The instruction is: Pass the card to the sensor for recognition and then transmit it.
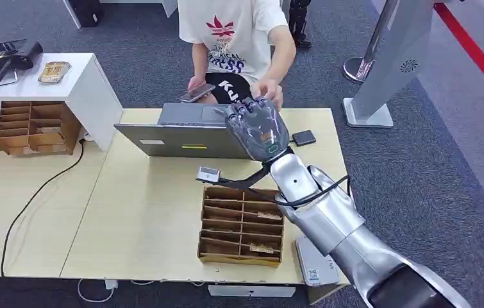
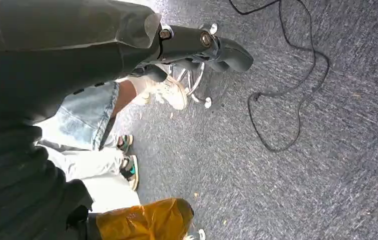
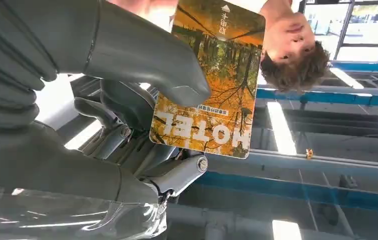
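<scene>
One raised right hand pinches the orange forest-print hotel card toward a seated person's reaching hand, seemingly for handover.

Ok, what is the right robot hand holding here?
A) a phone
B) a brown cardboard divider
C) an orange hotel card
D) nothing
C: in the right wrist view the right robot hand pinches the orange card printed HOTEL under its thumb.

A grey laptop (lid up) stands beyond a cardboard divider box on the table.
</scene>
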### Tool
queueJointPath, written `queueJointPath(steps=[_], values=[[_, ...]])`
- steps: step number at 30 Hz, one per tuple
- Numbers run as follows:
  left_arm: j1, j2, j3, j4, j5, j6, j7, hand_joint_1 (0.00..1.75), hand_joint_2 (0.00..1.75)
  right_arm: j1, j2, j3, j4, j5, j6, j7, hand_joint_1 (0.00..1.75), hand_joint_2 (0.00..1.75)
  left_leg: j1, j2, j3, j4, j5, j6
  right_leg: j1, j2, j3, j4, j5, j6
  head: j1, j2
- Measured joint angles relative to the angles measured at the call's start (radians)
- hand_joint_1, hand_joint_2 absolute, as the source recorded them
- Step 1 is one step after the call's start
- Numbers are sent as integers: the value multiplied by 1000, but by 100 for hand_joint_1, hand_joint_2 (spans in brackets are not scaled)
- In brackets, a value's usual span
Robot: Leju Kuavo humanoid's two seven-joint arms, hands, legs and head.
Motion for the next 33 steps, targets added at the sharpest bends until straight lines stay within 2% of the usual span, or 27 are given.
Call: queueJointPath(steps=[7,14,24,28,33], values=[[2,0,0,0,22,6,0,0,175,26,18,-31,-16,-108,19,-27,175,175,0,0,0,0,0,0,0,0,0,0,0,0,0,0],[9,0,0,0,56,25,0,0,175,99,51,-104,-139,-384,53,-71,175,175,0,0,0,0,0,0,0,0,0,0,0,0,0,0],[37,1,0,0,114,58,-3,0,175,225,79,-238,-439,-973,135,-185,175,175,0,0,-1,0,0,0,0,0,-1,0,0,0,0,0],[41,2,3,0,141,66,-10,0,175,272,78,-266,-532,-1230,197,-219,175,175,0,0,-1,0,0,0,0,0,-1,0,0,0,0,0],[44,3,11,0,177,72,-15,0,175,347,42,-290,-618,-1467,263,-251,175,175,0,-1,-1,0,0,0,0,-1,-1,0,0,0,0,0]])
